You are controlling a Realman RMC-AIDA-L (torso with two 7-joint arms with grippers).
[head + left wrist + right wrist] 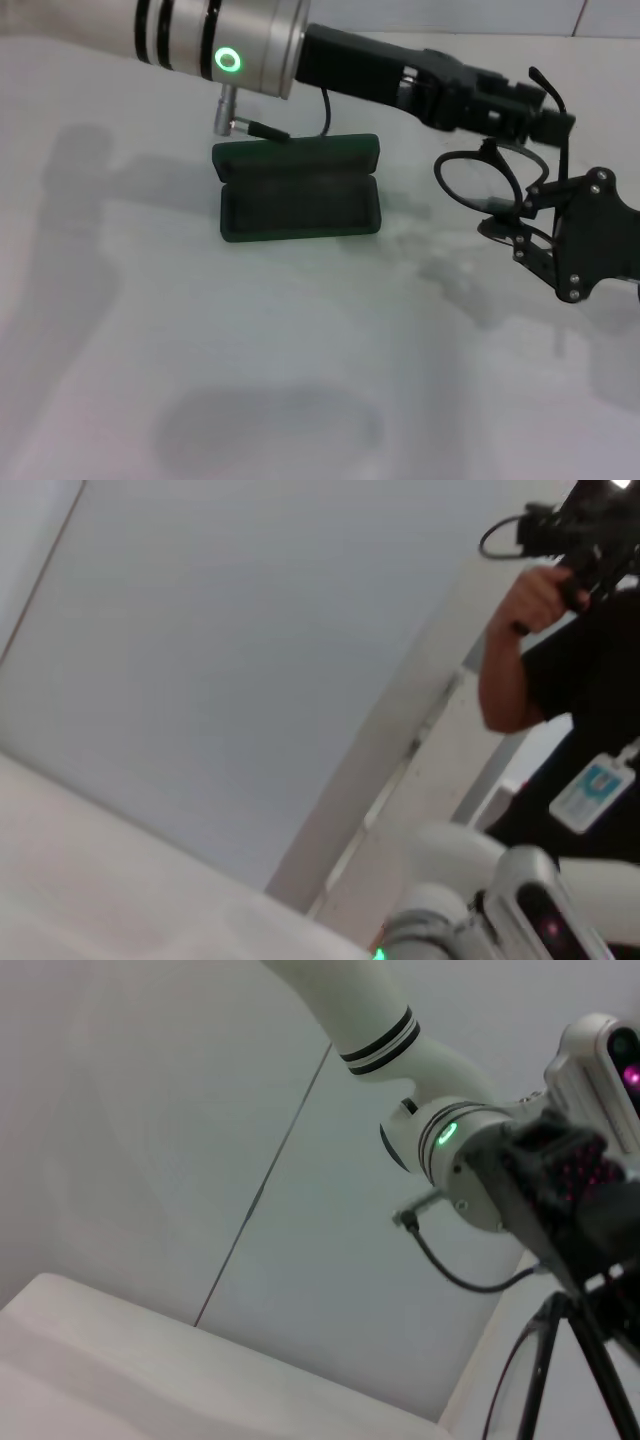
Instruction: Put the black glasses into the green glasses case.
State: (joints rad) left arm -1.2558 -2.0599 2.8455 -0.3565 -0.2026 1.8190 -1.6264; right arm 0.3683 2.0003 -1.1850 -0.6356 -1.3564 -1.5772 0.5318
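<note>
The green glasses case (300,195) lies open on the white table, left of centre, with its dark lining showing and nothing inside. The black glasses (478,178) hang in the air to the right of the case, with one temple arm pointing up. My left gripper (550,118) reaches across from the left and is open beside the glasses near that temple arm. My right gripper (515,225) is at the glasses' lower lens from the right side. In the right wrist view the glasses (540,1355) hang below the left gripper (585,1280).
My left arm's silver forearm (220,40) and its cable (325,110) pass above the back of the case. The white table (300,380) stretches in front of the case. In the left wrist view a person (570,660) holds a camera by a wall.
</note>
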